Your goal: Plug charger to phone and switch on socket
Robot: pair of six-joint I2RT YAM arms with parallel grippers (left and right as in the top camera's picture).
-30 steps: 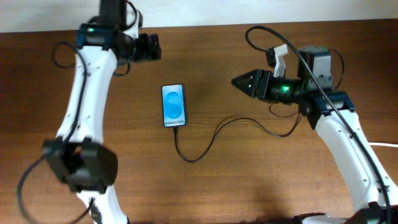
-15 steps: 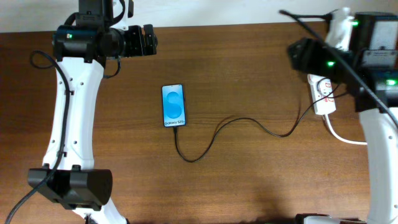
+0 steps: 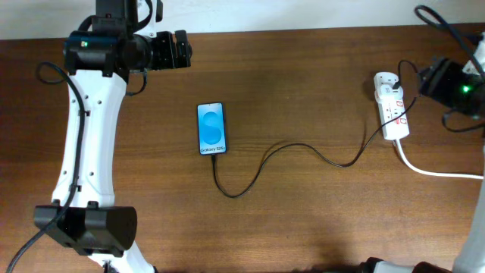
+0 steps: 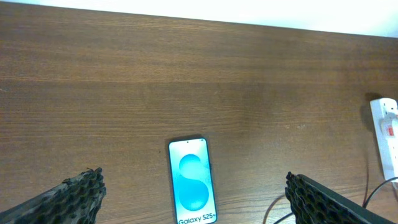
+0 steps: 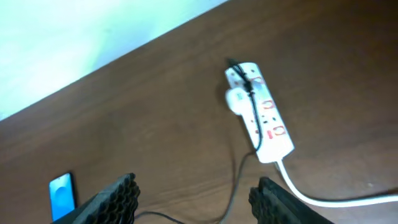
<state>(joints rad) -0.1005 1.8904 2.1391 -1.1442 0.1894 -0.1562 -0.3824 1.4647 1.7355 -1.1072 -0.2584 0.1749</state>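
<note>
The phone (image 3: pixel 211 129) lies flat at mid table, blue screen lit; it also shows in the left wrist view (image 4: pixel 192 180) and the right wrist view (image 5: pixel 61 196). The thin black charger cable (image 3: pixel 288 148) runs from the phone's lower end in a loop to the white socket strip (image 3: pixel 392 114) at the right, also seen in the right wrist view (image 5: pixel 261 112). My left gripper (image 4: pixel 193 202) is open and empty, high above the phone at the back left. My right gripper (image 5: pixel 196 202) is open and empty, raised near the socket at the right edge.
A thick white cord (image 3: pixel 439 171) leaves the socket toward the right edge. The table's back edge meets a white wall (image 3: pixel 303 11). The left arm (image 3: pixel 87 152) stretches along the left side.
My right arm has swung from mid table to the far right and pulled back, uncovering the socket. The left arm moved a little, then held still. Phone and cable have not moved.
</note>
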